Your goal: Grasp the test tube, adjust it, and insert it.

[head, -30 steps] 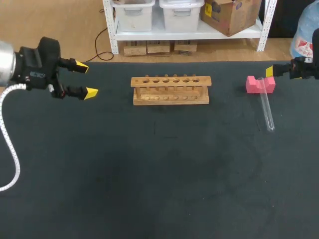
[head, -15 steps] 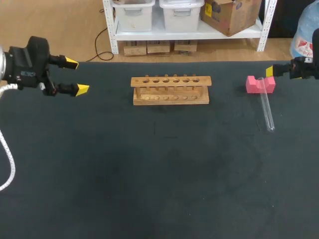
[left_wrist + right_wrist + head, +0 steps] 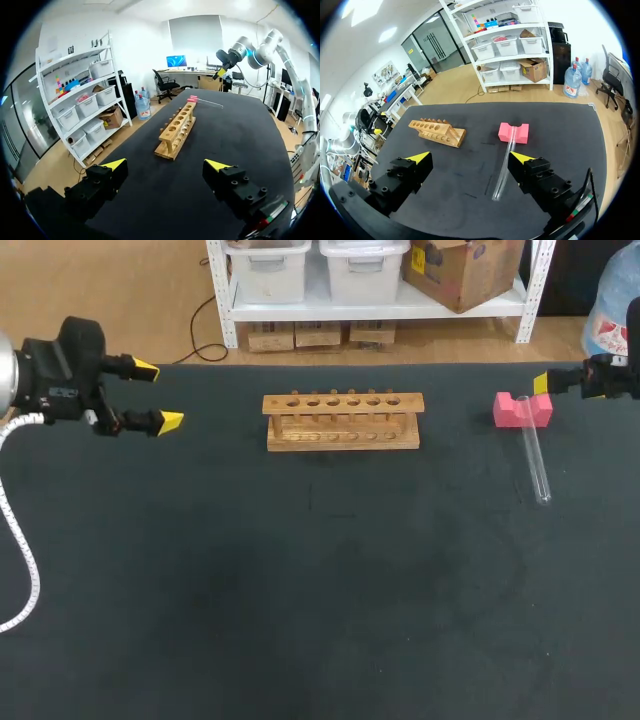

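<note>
A clear test tube point(image 3: 535, 462) lies on the dark table at the right, one end resting on a pink block point(image 3: 522, 410). The wooden rack point(image 3: 343, 421) with a row of holes stands at the middle back. My left gripper point(image 3: 158, 396) hovers open and empty at the far left, well left of the rack. At the right edge only one yellow fingertip point(image 3: 541, 383) of my right arm shows, just behind the pink block. In the right wrist view my right gripper point(image 3: 471, 159) is open above the tube point(image 3: 503, 170). The left wrist view has its gripper point(image 3: 166, 165) facing the rack point(image 3: 176, 132).
The pink block point(image 3: 513, 133) sits ahead of the right gripper, the rack point(image 3: 437, 132) further off beside it. Bare dark table surface point(image 3: 320, 580) fills the middle and front. The left arm's white cable point(image 3: 22, 540) hangs along the left edge.
My left gripper has drawn back a little to the left, away from the rack, still open. The right arm, tube, block and rack have not moved.
</note>
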Controlling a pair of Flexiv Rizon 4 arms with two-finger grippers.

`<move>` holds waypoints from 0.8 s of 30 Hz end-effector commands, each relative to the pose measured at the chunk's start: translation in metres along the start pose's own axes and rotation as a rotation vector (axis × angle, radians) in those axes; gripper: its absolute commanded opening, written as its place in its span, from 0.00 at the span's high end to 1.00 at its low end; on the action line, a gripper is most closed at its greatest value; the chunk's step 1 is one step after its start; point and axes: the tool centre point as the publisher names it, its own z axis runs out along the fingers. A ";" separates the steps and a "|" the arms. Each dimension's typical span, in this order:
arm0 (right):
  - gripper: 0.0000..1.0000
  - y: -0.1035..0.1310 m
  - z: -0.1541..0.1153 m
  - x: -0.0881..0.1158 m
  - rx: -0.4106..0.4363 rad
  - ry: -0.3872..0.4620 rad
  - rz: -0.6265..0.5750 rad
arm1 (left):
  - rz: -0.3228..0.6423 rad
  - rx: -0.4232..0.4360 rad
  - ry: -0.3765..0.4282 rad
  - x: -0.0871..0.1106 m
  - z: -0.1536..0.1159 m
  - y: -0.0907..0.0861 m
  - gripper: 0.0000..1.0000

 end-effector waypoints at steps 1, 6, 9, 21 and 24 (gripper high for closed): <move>0.00 0.000 0.000 0.000 0.002 0.001 0.000 | 0.002 -0.003 -0.008 0.002 0.001 0.000 0.00; 0.00 0.000 0.000 0.000 0.002 0.001 0.000 | 0.002 -0.003 -0.008 0.002 0.001 0.000 0.00; 0.00 0.000 0.000 0.000 0.002 0.001 0.000 | 0.002 -0.003 -0.008 0.002 0.001 0.000 0.00; 0.00 0.009 0.023 0.003 0.127 -0.088 -0.087 | 0.002 -0.003 -0.008 0.002 0.001 0.000 0.00; 0.00 0.008 0.030 0.004 0.181 -0.118 -0.102 | 0.002 -0.003 -0.008 0.002 0.001 0.000 0.00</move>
